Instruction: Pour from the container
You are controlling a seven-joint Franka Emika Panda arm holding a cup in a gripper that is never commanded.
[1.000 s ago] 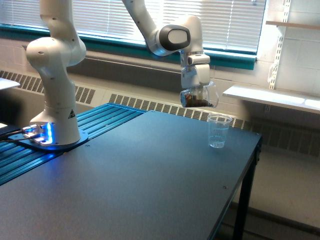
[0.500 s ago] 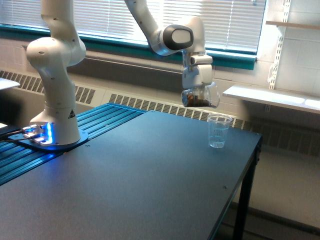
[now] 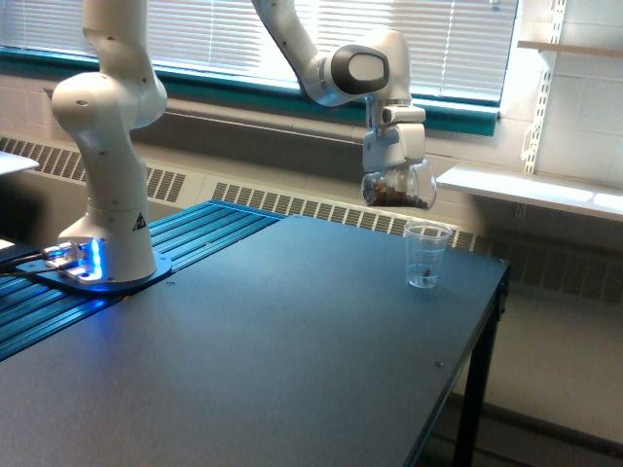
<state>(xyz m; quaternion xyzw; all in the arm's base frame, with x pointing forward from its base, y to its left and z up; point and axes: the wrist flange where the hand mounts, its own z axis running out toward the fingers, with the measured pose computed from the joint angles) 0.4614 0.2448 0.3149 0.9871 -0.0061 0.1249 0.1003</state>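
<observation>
My gripper (image 3: pixel 394 173) is shut on the container (image 3: pixel 401 189), a clear rounded plastic vessel with brown granular bits in its lower part. It hangs tipped on its side, its mouth toward the exterior view's right, just above and slightly left of the small tapered clear cup (image 3: pixel 425 255). That cup stands upright on the dark table (image 3: pixel 273 331) near its far right corner. A few brown bits show inside the small cup near its bottom. The fingers are mostly hidden behind the container.
The arm's white base (image 3: pixel 105 195) stands at the exterior view's left on blue ribbed rails (image 3: pixel 195 229). The table's right edge (image 3: pixel 487 321) drops off close beside the small cup. A white shelf (image 3: pixel 531 190) and radiator grille lie behind.
The gripper and container have shifted to the exterior view's right, closer over the small cup. Brown bits now show in the small cup.
</observation>
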